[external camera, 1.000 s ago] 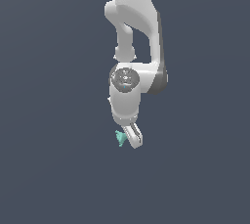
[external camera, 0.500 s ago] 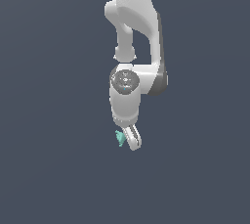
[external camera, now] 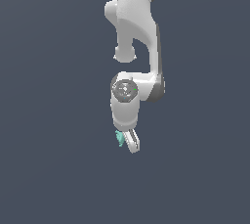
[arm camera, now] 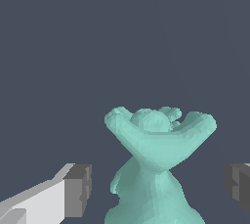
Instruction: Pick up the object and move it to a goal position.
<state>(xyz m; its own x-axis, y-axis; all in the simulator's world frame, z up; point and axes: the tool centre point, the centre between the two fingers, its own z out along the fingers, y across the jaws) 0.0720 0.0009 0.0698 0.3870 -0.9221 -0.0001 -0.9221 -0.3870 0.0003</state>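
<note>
While the teal object point(arm camera: 155, 164) sits between my gripper's point(arm camera: 158, 189) two dark pads point(arm camera: 78, 189), I can see a clear gap on each side of it in the wrist view, so the fingers are spread and not gripping it. From the exterior view, I see the object point(external camera: 119, 138) as a small teal speck just beside the white finger point(external camera: 131, 142), on that view's left, under the arm point(external camera: 132, 37), with plain dark grey all round.
</note>
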